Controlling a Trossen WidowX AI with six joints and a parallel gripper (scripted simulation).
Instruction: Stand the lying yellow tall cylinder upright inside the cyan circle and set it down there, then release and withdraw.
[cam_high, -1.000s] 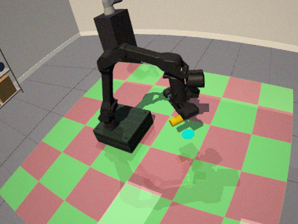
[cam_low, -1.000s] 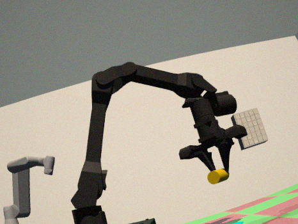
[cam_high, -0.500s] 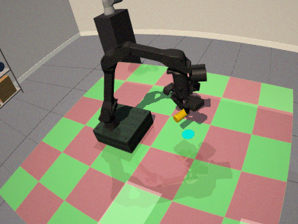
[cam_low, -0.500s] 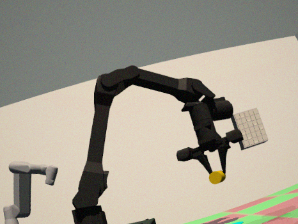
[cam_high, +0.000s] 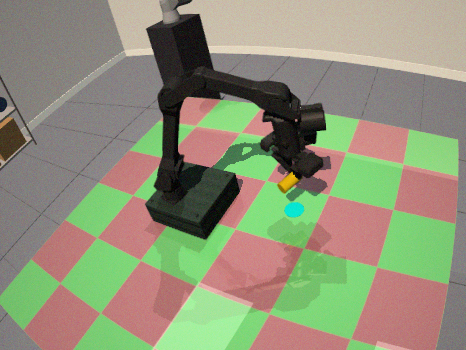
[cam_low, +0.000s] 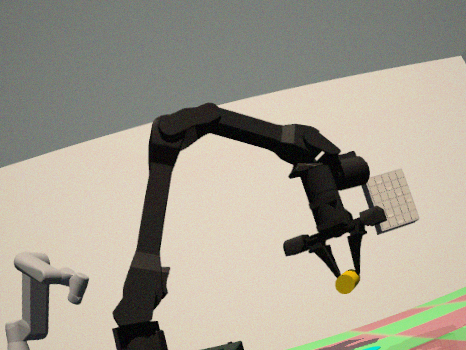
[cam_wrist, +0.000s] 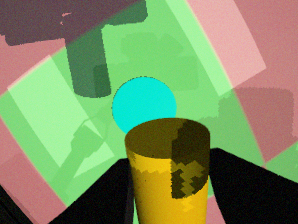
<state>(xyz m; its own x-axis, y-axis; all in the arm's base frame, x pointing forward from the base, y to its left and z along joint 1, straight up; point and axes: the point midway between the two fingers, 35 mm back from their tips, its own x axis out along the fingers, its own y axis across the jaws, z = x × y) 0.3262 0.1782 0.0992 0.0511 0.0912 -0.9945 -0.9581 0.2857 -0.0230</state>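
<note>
We hold the cylinder (cam_low: 347, 281) in the air, the jaws pinching its sides near one end. It looks stiff, smooth and light, so it may slip. Its long axis is tilted, not yet vertical, above the surface near the circle (cam_high: 294, 210).

Top high, ext. low side(?), wrist down.

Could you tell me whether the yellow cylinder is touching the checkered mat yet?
Apart. The exterior view shows the yellow cylinder held in the gripper, well above the checkered mat.
</note>
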